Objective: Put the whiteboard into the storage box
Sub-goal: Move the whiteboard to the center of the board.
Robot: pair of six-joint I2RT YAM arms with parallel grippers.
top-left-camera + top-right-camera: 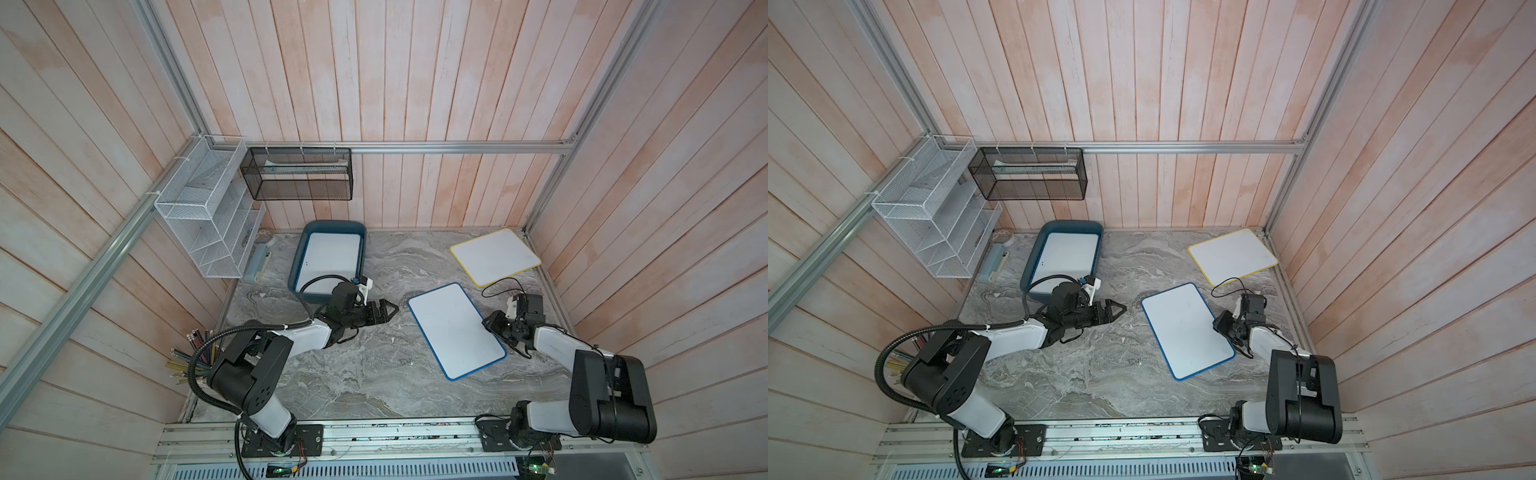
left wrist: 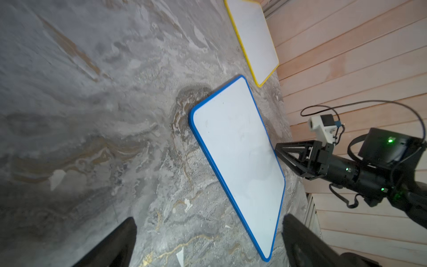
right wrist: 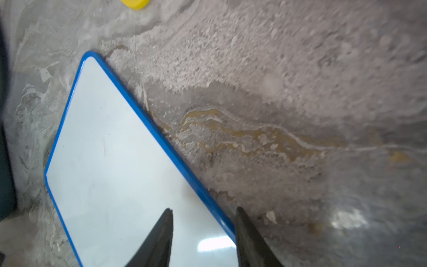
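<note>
Left arm (image 1: 249, 365) and right arm (image 1: 602, 386) reach in from the near rail (image 1: 395, 436). Plank walls (image 1: 415, 83) enclose a grey marbled table (image 1: 353, 382). Box (image 1: 334, 225) sits back left, a third board (image 1: 328, 257) already flat inside. Blue board (image 1: 455, 330) lies mid-table, well apart from the box; yellow board (image 1: 494, 255) lies back right. Right gripper (image 3: 204, 209) stands half open astride the blue board's rim, not closed on it, apparently setting a grip. Left gripper (image 1: 388, 311) hangs wide open and empty between box and blue board, probably waiting to assist.
</note>
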